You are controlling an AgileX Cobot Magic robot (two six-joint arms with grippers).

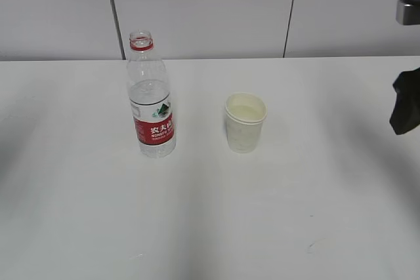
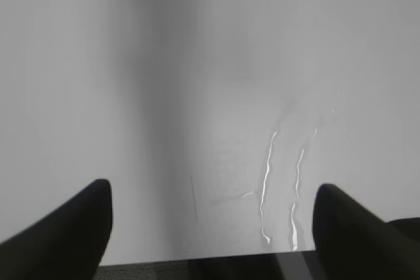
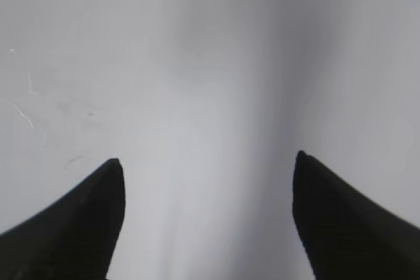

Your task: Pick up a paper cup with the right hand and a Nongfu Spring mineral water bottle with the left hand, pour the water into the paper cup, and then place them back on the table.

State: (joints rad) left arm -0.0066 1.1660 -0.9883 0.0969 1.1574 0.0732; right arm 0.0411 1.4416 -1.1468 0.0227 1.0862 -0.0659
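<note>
From my station, nearest first: the left hand (image 2: 210,227) shows both fingers spread wide over bare table (image 2: 197,63), gripping nothing; only scratches and glare streaks lie beneath it. The right hand (image 3: 207,208) is likewise wide apart and empty above plain tabletop. In the exterior view a dark part of the right arm (image 1: 407,101) sits at the right edge, well apart from the objects; the left arm is not visible there.

Further in, the paper cup (image 1: 245,122) stands upright near the middle of the table, mouth up. To its left, apart from it, the Nongfu Spring mineral water bottle (image 1: 151,96) stands upright with no cap visible on its red-ringed neck; the water (image 1: 149,90) appears to fill it to about the shoulder.

My judgement: the step in hand is the approach. I would bring the right fingers level around the cup's mid-wall and close gently, as thin paper crushes. The left should take the bottle at the label, kept vertical, since an open neck spills on any tilt
</note>
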